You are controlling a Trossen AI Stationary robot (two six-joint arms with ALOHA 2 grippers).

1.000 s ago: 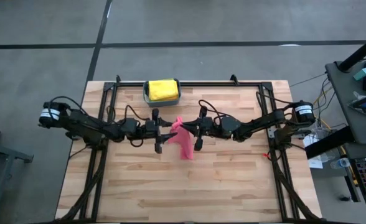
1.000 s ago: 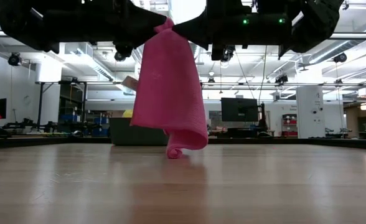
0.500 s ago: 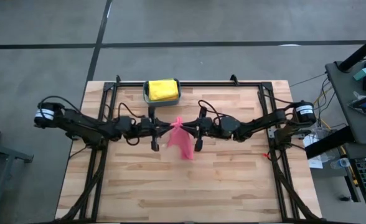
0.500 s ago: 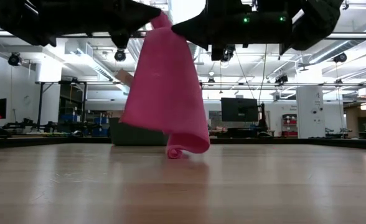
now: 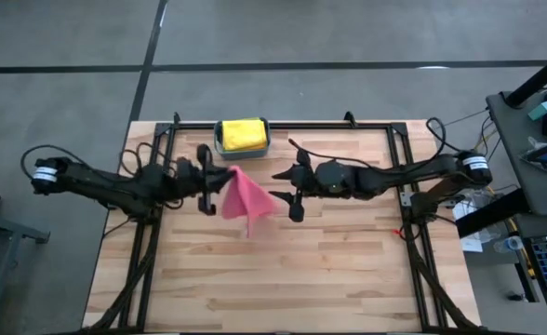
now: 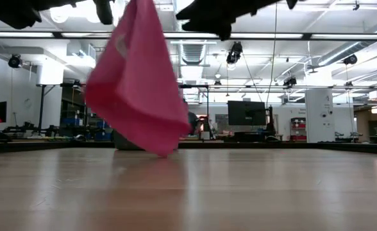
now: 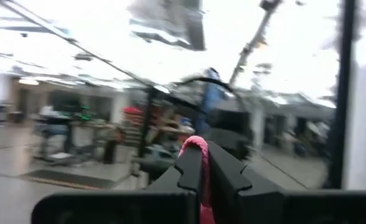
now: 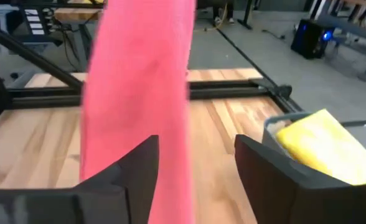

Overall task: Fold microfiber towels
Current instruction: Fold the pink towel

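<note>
On the wooden table (image 5: 348,270) in this big workshop, we see the left gripper (image 5: 210,178) pinched tight on a corner of the pink towel (image 5: 246,197), dangling it over mid-table. The right gripper (image 5: 286,190) sits just beside it, fingers spread, gripping nothing. A yellow towel (image 5: 242,133) sits in the teal bin (image 5: 220,144)

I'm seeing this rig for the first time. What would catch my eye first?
The pink towel, hanging in the air over the middle of the table, pinched by the shut left gripper. The right gripper hovers open just beside it, holding nothing. Next, the yellow towel lying in the teal bin at the table's far edge.
</note>
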